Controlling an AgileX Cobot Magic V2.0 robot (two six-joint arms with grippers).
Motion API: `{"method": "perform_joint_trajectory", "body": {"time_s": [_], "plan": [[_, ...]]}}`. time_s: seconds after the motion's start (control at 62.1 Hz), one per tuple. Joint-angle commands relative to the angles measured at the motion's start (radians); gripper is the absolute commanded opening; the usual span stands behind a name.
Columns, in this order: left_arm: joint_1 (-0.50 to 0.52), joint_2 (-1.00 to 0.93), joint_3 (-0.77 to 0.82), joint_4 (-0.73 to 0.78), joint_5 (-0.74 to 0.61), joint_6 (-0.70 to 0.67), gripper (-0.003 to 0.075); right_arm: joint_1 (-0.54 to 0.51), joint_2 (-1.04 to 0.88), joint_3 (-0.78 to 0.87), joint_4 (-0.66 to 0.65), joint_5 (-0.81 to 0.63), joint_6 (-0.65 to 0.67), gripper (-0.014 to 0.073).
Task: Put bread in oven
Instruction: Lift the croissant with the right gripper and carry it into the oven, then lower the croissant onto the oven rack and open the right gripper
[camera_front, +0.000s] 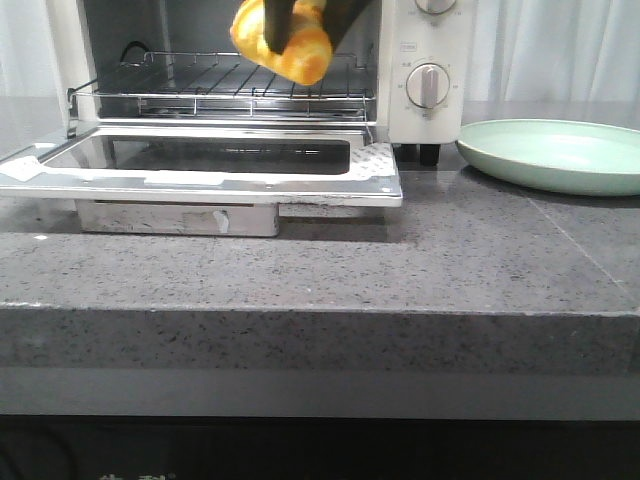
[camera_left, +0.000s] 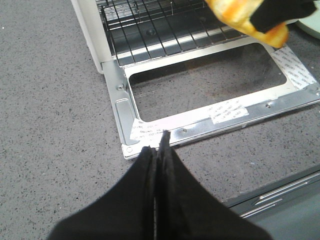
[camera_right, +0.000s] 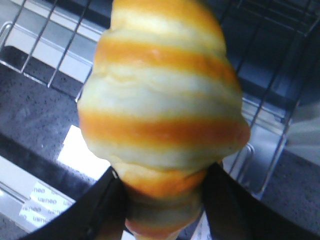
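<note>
The bread (camera_front: 283, 42), golden-yellow with orange stripes, hangs in my right gripper (camera_front: 300, 20), above the front of the wire rack (camera_front: 225, 85) of the white oven (camera_front: 420, 60). In the right wrist view the bread (camera_right: 160, 110) fills the picture, and the black fingers (camera_right: 107, 200) are shut on its lower end. The oven door (camera_front: 200, 165) lies open and flat, with its glass window up. My left gripper (camera_left: 159, 145) is shut and empty, over the counter just outside the door's front corner (camera_left: 131, 147). The bread also shows in the left wrist view (camera_left: 245, 17).
A pale green plate (camera_front: 555, 152) sits on the grey speckled counter (camera_front: 400, 260) to the right of the oven. The oven's round dials (camera_front: 428, 85) face front on its right side. The counter's front edge runs across the near side.
</note>
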Motion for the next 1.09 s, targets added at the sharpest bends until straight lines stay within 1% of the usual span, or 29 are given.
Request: {"method": "perform_joint_trajectory", "body": {"time_s": [0.0,0.129,0.193,0.274,0.338,0.386,0.451,0.66,0.949,1.078], "plan": [[-0.009,-0.004,-0.027,0.005,-0.071,-0.010,-0.0018,-0.002,-0.011,-0.090,-0.039,-0.023,0.005,0.0223],[-0.009,-0.004,-0.027,0.005,-0.071,-0.010,-0.0018,-0.002,0.043,-0.154,-0.095,-0.010,0.040,0.0227],[-0.009,-0.004,-0.027,0.005,-0.071,-0.010,-0.0018,-0.002,0.058,-0.173,-0.099,-0.012,0.045,0.0262],[-0.009,-0.004,-0.027,0.005,-0.071,-0.010,-0.0018,-0.002,0.064,-0.175,-0.099,-0.024,0.045,0.0367],[-0.009,-0.004,-0.027,0.005,-0.071,-0.010,-0.0018,-0.002,0.064,-0.175,-0.099,-0.032,0.053,0.0477],[-0.009,-0.004,-0.027,0.005,-0.071,-0.010,-0.0018,-0.002,0.064,-0.175,-0.099,-0.032,0.062,0.0528],[-0.009,-0.004,-0.027,0.005,-0.071,-0.010,-0.0018,-0.002,0.064,-0.175,-0.092,-0.032,0.067,0.0573],[-0.009,-0.004,-0.027,0.005,-0.071,-0.010,-0.0018,0.001,0.043,-0.175,-0.020,-0.027,0.055,0.0580],[-0.009,-0.004,-0.027,0.005,-0.071,-0.010,-0.0018,0.006,-0.022,-0.167,-0.035,0.103,0.001,0.0580],[-0.009,-0.004,-0.027,0.005,-0.069,-0.010,-0.0018,0.008,-0.073,-0.113,-0.049,0.111,-0.010,0.0580]]}}
